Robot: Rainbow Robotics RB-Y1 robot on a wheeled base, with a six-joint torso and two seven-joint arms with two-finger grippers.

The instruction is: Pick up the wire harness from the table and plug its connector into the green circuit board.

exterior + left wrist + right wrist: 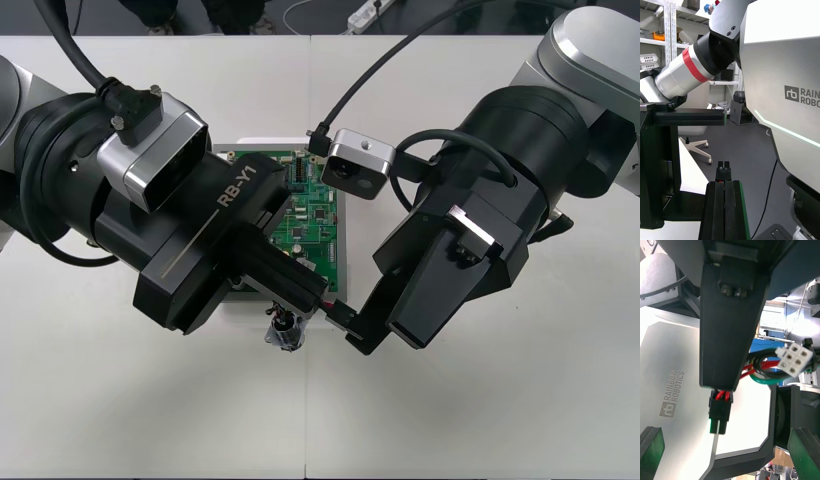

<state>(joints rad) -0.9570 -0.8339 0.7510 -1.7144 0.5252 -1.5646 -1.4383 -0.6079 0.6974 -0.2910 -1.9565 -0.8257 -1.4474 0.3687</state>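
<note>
My left gripper hovers over the near edge of the green circuit board, shut on the wire harness. The small black plug pokes out beyond its fingertips, clear of the board, and it also appears in the left wrist view as the plug. Red, black and green wires loop from it beside a white six-hole connector. The round metal socket hangs just off the board's near edge. My right gripper sits close by on the right, its fingers wide apart and open.
The board rests on a white base in the middle of the pale table. Both arms crowd the space above it. A dark floor strip with cables runs along the far edge.
</note>
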